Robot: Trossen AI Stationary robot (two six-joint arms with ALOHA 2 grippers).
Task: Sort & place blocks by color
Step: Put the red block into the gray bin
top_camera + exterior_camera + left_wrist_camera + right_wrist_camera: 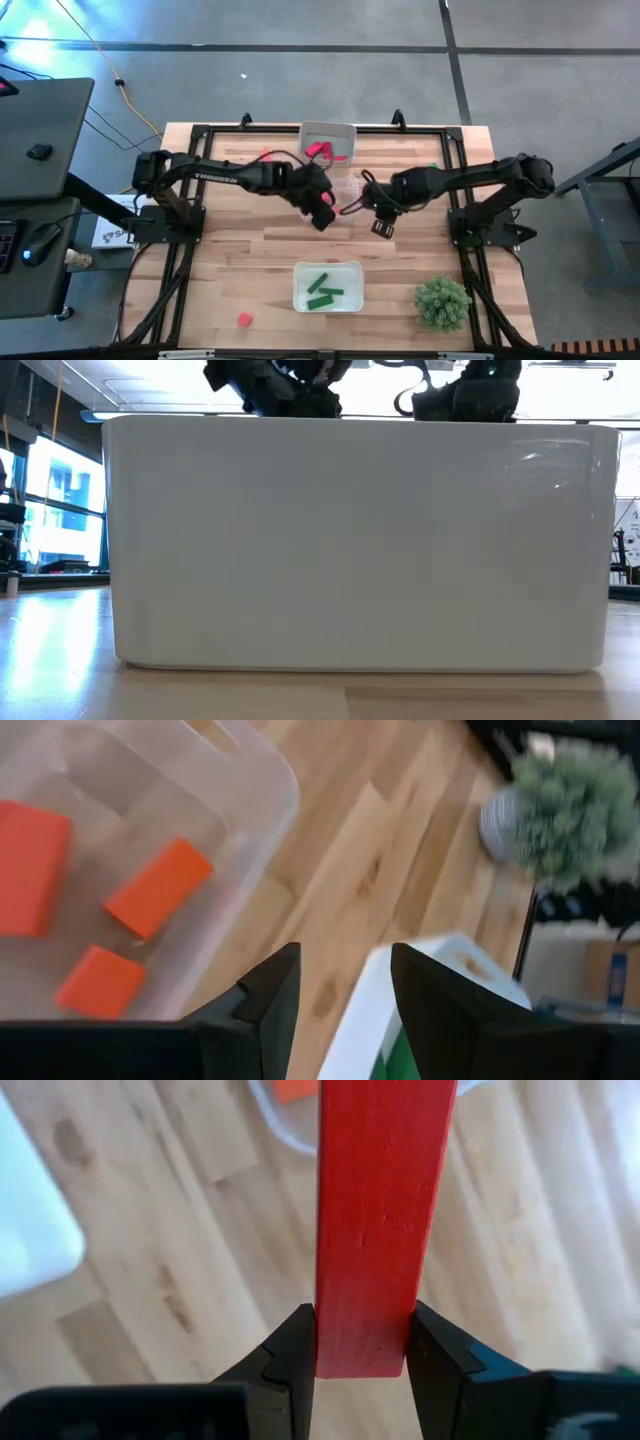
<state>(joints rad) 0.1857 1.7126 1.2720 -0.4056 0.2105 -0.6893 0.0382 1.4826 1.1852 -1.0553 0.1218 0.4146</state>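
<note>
Red wood fills the right wrist view: a long orange-red block (378, 1220) is pinched by its end between the two dark fingers (290, 1360) of the right gripper (362, 1355). The block sticks straight out past the fingertips. Its far end reaches toward the rim of a clear tray (275, 1125).

From above, the right gripper (368, 203) is at the middle of the wooden table (230, 260), just right of that clear middle tray (350, 186). The red block (351, 209) pokes out from it toward the tray.

The left gripper (322, 205) hangs over the left side of the same tray, very close to the right gripper. Its two fingers (270, 995) are spread apart and nothing is between them. Below and beside it, three orange-red blocks (158, 886) lie inside the clear tray (250, 780).

At the far edge of the table, a white tray (328, 130) holds crimson-pink blocks (318, 150). Another pink block (267, 156) lies on the table to its left. At the near side, a white tray (300, 272) holds green blocks (322, 290). One pink block (244, 319) lies alone near the front left. A bushy green plant (442, 302) stands at the near right.

The low view shows mostly the white wall of the near tray (360, 540).
</note>
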